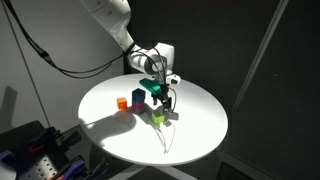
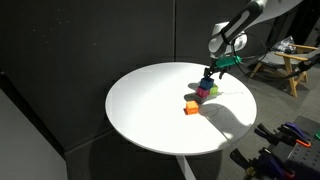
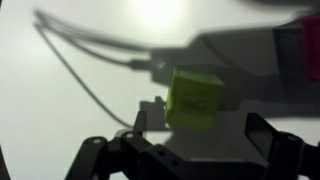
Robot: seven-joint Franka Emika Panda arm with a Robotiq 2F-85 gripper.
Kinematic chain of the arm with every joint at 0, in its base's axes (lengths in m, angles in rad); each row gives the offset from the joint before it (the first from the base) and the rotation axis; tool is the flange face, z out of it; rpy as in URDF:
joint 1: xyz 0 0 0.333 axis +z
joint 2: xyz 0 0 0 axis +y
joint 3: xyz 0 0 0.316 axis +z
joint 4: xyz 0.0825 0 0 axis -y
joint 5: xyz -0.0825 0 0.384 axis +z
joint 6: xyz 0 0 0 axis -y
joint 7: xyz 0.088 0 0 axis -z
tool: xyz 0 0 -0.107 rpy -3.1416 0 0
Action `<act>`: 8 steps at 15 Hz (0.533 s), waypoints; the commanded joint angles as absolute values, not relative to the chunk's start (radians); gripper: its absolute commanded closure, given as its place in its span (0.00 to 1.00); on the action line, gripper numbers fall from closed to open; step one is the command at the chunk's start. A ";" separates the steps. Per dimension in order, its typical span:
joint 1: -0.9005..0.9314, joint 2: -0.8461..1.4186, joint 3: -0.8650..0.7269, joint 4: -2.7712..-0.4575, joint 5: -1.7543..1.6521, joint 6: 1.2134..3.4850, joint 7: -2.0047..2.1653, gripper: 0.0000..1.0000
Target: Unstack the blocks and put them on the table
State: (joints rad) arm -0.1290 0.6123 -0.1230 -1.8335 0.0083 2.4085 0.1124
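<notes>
The yellow-green block lies alone on the white table, also seen in both exterior views. My gripper is open just above it, with one finger on each side and neither touching it; it shows in both exterior views. A short stack with a blue block on a magenta block stands close by, and the magenta block shows at the right edge of the wrist view. I cannot make out the grey block.
An orange cube sits on the table next to the stack. The shadow of a thin cable trails across the tabletop. Dark curtains surround the table, with equipment on the floor around it.
</notes>
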 commanded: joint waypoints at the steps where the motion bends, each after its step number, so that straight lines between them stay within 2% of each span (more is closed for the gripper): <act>1: -0.131 0.526 -0.125 -1.861 0.014 2.331 0.101 0.00; 8: -0.125 0.429 -0.126 -1.887 0.002 2.253 0.099 0.00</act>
